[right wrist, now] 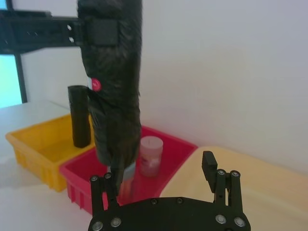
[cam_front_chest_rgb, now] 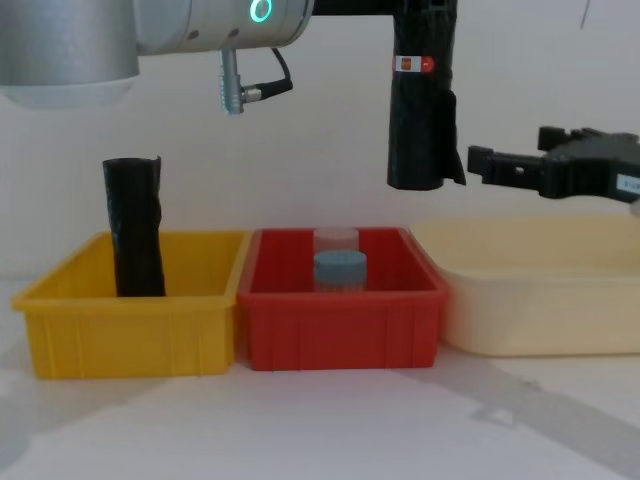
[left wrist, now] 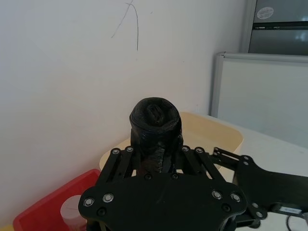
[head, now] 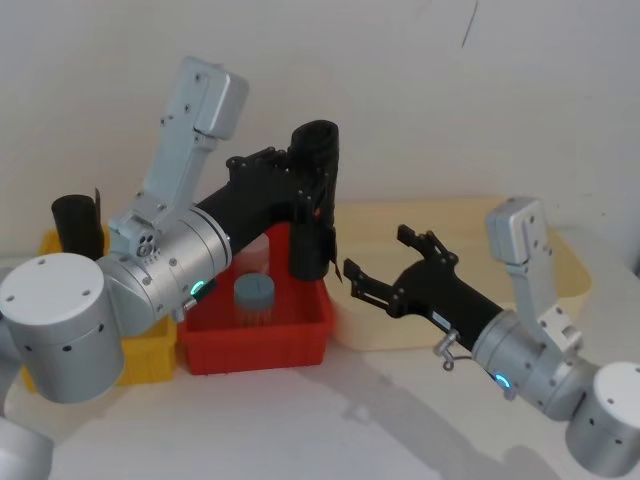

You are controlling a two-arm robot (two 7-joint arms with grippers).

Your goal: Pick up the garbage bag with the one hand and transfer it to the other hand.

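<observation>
The silver left arm is green-ringed, the right arm blue-ringed; the black left end effector shows silver screws.

Left tool raised, clamped — right tool seemingly open

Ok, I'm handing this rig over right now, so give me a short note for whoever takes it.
Left gripper: shut on the garbage bag, held upright above the red bin.
Right gripper: open, close beside the bag's lower part, not gripping it.
Done: pick-up.
To do: right gripper closes on the bag, left releases.
Plain roll stands in the yellow bin.
</observation>
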